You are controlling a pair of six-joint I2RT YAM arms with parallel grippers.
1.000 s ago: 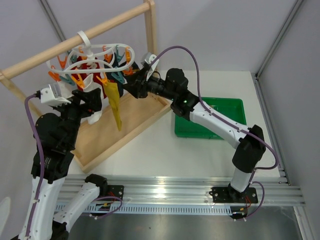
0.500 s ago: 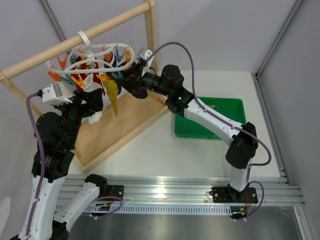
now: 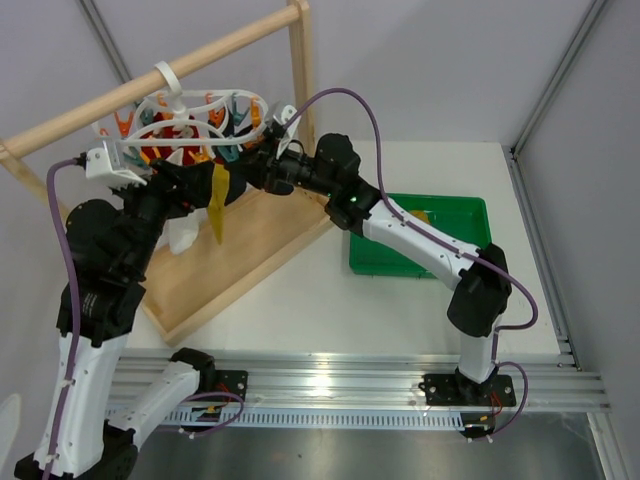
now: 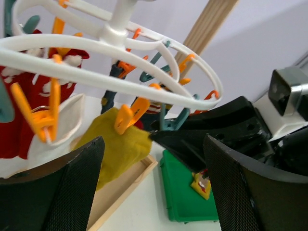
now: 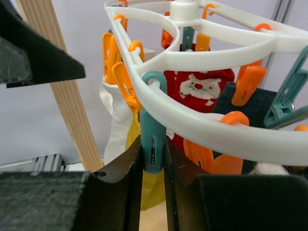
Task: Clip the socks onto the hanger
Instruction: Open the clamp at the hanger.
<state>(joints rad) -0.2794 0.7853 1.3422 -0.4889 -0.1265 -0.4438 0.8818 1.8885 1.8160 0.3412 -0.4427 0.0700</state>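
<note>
White plastic of the hanger (image 3: 200, 105) fills the upper left of the top view, its hook (image 3: 165, 78) over the wooden bar (image 3: 230, 42); the pegs and fabrics under the frame crowd together there and are hard to separate. One mustard sock (image 3: 216, 200) hangs free below the frame, at about 5 o'clock from the hook, above the wooden tray (image 3: 230, 265); a white sock (image 3: 183, 237) shows at 8 o'clock from it, partly covered by the left arm.

From the right wrist, the right pincer (image 5: 153, 142) is pressed together on a teal peg (image 5: 149, 115) that hangs from the near loop of the frame; the lower end of this peg shows between the two fingers (image 5: 130, 173). Behind it are a red sock (image 5: 199, 91) with a printed face and a dark sock (image 5: 240, 103), both cut by the frame; at 9 o'clock from the peg the white and mustard fabrics overlap.

From the left wrist, the left pincer (image 4: 153, 144) stands wide apart and holds nothing; between its fingers the mustard sock lies under an orange peg (image 4: 127, 115), but whether the peg bites it I cannot tell. The green bin (image 4: 180, 202) on the surface is partly covered by the arms; a small yellow item (image 4: 201, 185) in it is too blurred to name.
</note>
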